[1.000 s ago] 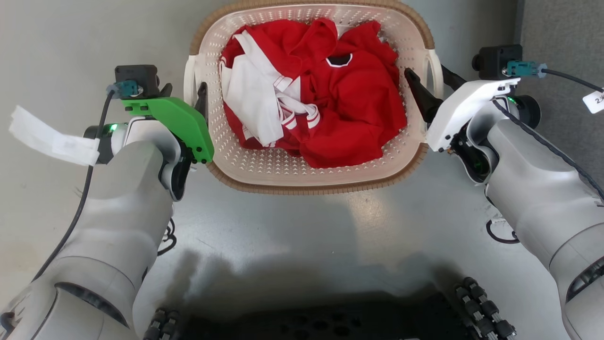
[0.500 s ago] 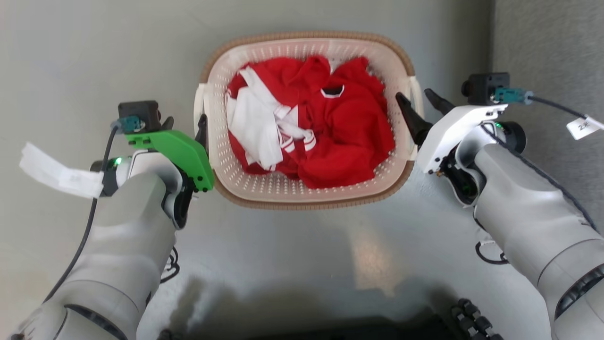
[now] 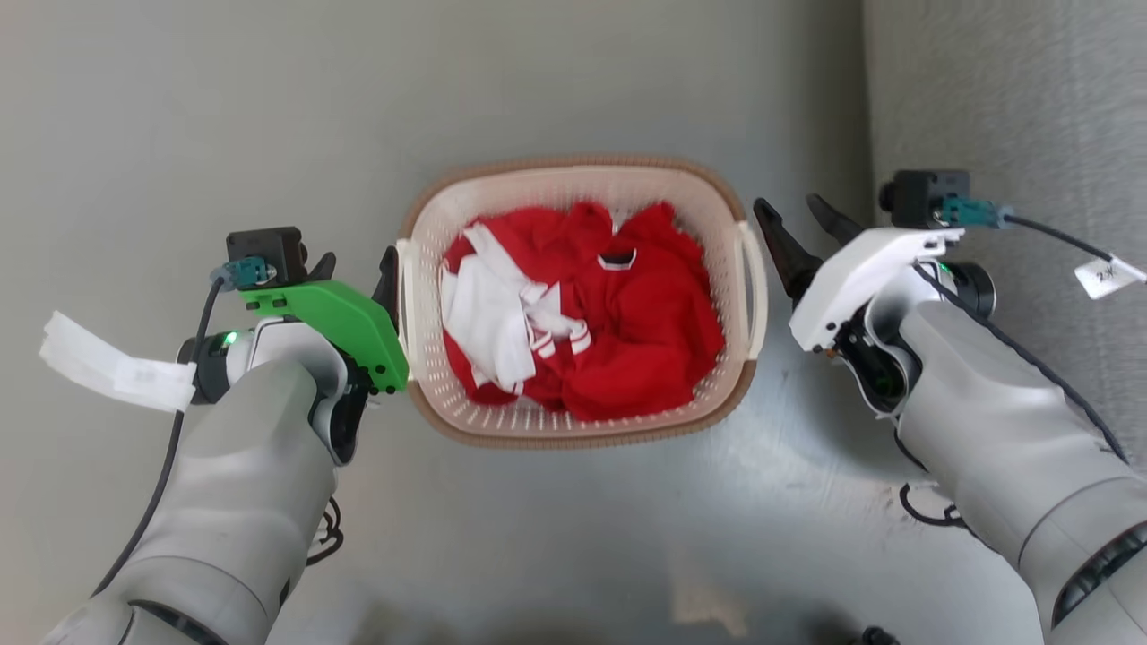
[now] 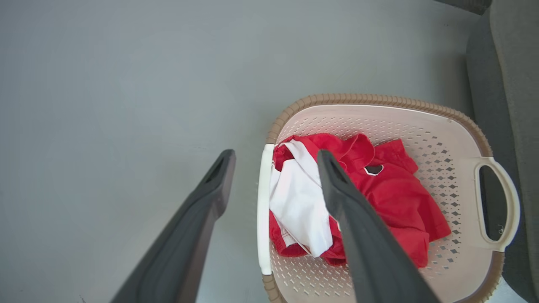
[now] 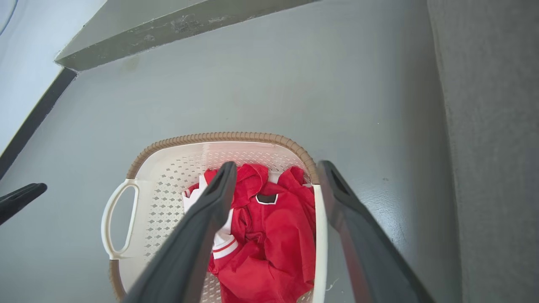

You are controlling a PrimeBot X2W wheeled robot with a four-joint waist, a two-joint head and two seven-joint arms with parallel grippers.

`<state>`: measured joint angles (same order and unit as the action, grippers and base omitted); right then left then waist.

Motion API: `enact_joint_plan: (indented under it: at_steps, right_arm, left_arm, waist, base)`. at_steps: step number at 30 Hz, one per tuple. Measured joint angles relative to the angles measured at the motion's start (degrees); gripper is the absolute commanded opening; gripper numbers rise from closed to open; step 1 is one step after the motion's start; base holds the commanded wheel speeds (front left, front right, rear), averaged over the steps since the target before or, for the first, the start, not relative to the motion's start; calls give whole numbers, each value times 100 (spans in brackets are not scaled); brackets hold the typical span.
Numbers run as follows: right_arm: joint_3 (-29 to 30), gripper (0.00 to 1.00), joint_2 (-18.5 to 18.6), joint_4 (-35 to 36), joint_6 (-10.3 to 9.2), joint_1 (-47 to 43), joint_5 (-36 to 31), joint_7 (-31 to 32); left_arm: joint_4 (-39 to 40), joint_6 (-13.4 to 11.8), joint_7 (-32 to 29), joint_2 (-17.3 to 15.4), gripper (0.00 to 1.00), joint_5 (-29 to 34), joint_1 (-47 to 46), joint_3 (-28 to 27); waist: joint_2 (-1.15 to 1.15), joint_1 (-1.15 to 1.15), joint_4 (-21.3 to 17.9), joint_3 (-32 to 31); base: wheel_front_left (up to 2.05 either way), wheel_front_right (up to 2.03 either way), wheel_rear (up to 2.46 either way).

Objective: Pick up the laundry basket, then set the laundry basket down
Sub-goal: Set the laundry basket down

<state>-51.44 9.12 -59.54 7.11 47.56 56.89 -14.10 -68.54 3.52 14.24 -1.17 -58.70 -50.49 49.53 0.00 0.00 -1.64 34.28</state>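
Note:
The laundry basket [image 3: 573, 436] stands on the grey floor: cream perforated walls, brown woven-look rim, red and white clothes [image 3: 645, 331] inside. My left gripper [image 3: 355, 269] is open beside the white left handle [image 3: 402, 296]. In the left wrist view that handle [image 4: 264, 210] shows between the spread fingers of the left gripper [image 4: 276, 153]. My right gripper [image 3: 789, 208] is open, just right of the right handle [image 3: 758, 296] and apart from it. In the right wrist view the right gripper [image 5: 276, 165] spans that handle [image 5: 320, 235] from above. Neither gripper holds anything.
A grey textured surface [image 3: 1004, 90] runs along the right, close to the basket's right side. A wall base [image 5: 168, 25] lies beyond the basket. Open grey floor [image 3: 224, 107] spreads to the left and front.
The head camera has pulled back, so the basket looks smaller and the robot's base has left the frame. The right gripper's fingers have come away from the right handle. Both grippers stay open.

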Motion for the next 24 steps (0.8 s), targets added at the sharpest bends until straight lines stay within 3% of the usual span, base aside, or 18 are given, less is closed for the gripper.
enact_joint_plan:
  at_steps: [7, 17, 24]
  right_arm:
    - [60, 100, 62, 70, 0, -164, -71, -16]
    - [939, 100, 481, 932, 0, -488, -624, -19]
    - [1497, 100, 542, 1547, -15, -975, -992, -24]
  left_arm:
    - [267, 7, 0, -47, 100, 109, 86, -205]
    - [1202, -111, 1, -376, 100, 682, 471, -828]
    - [1769, -207, 1, -517, 100, 1035, 953, -1182]
  waist:
    - [0, 0, -43, -543]
    - [0, 0, -37, -1405]
    - [0, 0, -3, -1878]
  base:
    - [0, 0, 0]
    - [0, 0, 0]
    - [0, 0, 0]
